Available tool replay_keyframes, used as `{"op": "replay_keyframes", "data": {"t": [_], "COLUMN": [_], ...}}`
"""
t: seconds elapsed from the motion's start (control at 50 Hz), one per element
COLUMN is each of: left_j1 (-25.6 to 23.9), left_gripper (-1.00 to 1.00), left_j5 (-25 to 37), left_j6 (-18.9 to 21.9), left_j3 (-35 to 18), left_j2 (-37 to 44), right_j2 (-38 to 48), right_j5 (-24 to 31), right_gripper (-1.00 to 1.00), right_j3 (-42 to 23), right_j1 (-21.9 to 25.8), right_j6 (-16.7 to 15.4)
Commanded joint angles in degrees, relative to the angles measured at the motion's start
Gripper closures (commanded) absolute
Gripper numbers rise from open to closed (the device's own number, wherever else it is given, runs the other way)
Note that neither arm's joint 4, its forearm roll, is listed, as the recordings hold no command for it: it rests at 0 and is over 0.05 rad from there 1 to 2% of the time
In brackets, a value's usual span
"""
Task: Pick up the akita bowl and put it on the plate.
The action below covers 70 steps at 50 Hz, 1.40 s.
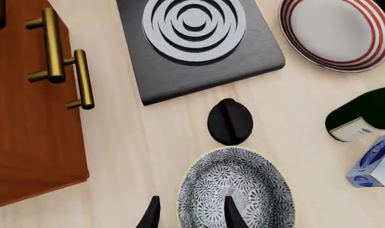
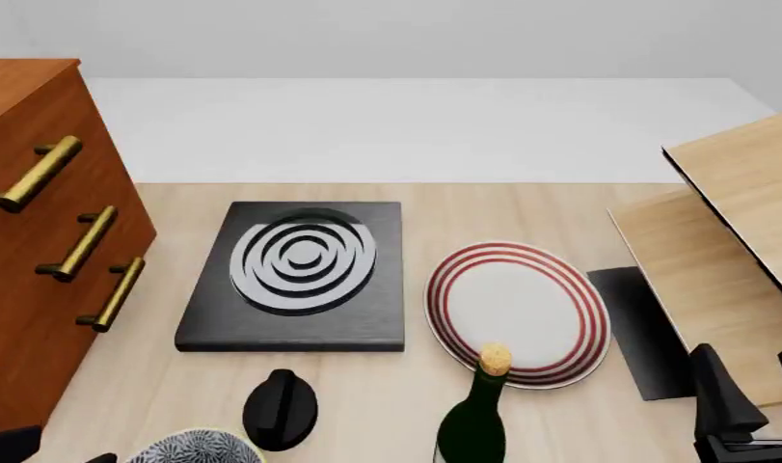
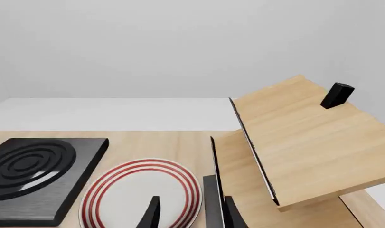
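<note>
The akita bowl (image 1: 243, 187), black-and-white floral with a pale rim, sits on the table at the near left; only its top edge shows in the front view (image 2: 198, 446). My left gripper (image 1: 192, 216) is open over the bowl's rim, with one finger (image 1: 233, 213) inside the bowl and the other outside it. The plate (image 2: 513, 304), white with red rings, lies right of centre, and also shows in both wrist views (image 1: 338, 28) (image 3: 138, 194). My right gripper (image 3: 192, 216) is open and holds nothing, low at the right edge of the front view (image 2: 757, 381).
A black slab with grey-white rings (image 2: 301, 275) lies left of the plate. A black knob (image 2: 282, 410) sits just beyond the bowl. A dark bottle (image 2: 474, 424) and a blue-white box (image 1: 376, 164) stand to the bowl's right. Wooden drawers (image 2: 43, 241) are at the left, tilted wooden boards (image 2: 738, 212) at the right.
</note>
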Motion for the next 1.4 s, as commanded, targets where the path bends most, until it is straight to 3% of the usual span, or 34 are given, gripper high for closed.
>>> {"op": "replay_keyframes", "data": {"t": [0.02,1.4], "left_j1": [1.52,6.16], "left_gripper": [-1.00,-1.00], "left_j5": [0.13,-5.81], "left_j6": [0.27,1.81], "left_j3": [2.12,10.49], "left_j2": [-0.70,-0.21], "right_j2": [0.00,0.00], "right_j5": [0.00,0.00], "right_gripper": [-1.00,-1.00], "right_j3": [0.00,0.00], "right_j1": [0.00,0.00], "right_j6": [0.00,0.00]}}
